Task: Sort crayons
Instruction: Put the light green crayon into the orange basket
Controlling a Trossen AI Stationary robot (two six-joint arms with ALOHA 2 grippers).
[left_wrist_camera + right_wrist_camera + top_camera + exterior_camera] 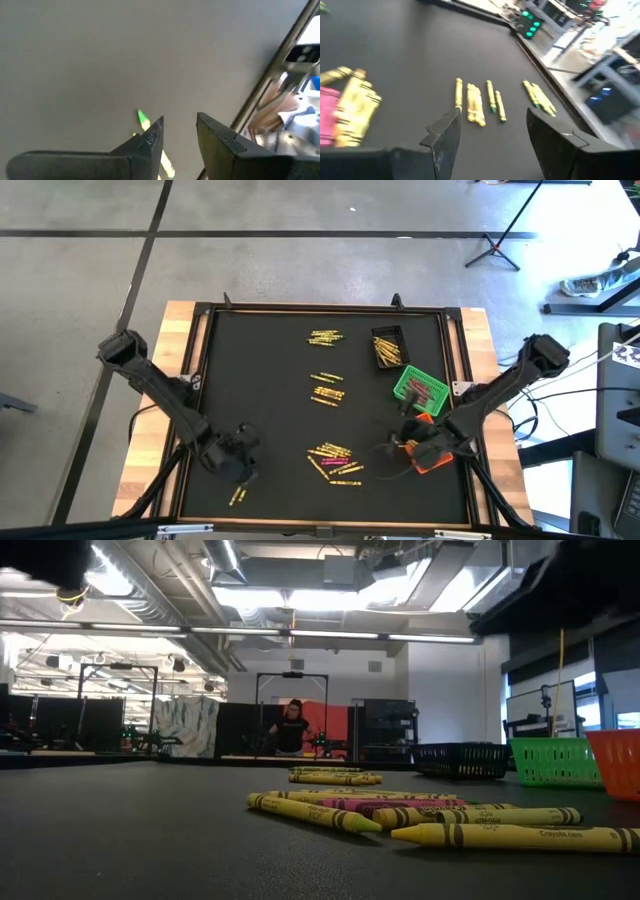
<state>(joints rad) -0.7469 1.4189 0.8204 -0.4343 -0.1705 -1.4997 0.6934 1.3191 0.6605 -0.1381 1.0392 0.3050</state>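
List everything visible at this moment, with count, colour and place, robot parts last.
Thin wax crayons: many, mostly yellow with some pink, in loose clusters across the mat.
Black rectangular plastic bin: one, far right of mat, yellow crayons inside.
Green rectangular plastic bin: one, nearer than the black bin.
Orange rectangular plastic bin: one, near right, under the right arm.
Black table mat: one, on a wooden table.
Person: one, in the room behind.
Left end effector: open, above crayons at near left.
Right end effector: open, empty, beside the orange bin.
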